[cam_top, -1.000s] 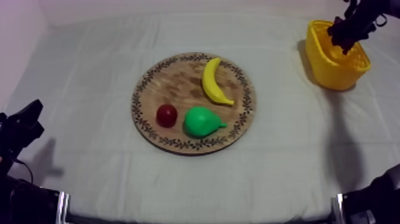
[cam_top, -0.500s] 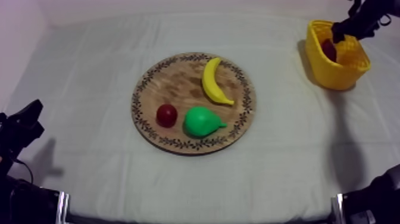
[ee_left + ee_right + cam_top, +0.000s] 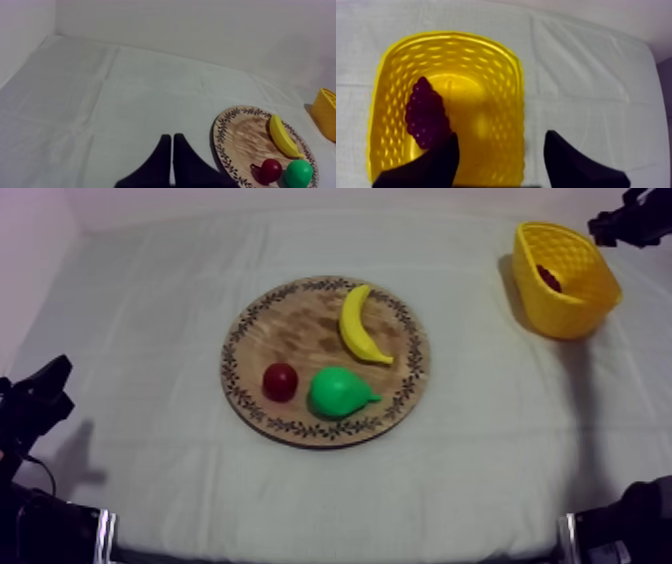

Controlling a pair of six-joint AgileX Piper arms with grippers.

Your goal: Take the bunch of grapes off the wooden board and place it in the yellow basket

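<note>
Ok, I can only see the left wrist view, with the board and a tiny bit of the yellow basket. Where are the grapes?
Observer: The bunch of grapes lies inside the yellow basket, against one side wall.
Operator: Is the right tool holding them?
Observer: No. The right tool is open above the basket, with nothing between its fingers.
Operator: Is any other fruit in there?
Observer: None that I can see. The grapes are the only thing on the basket's floor.
</note>
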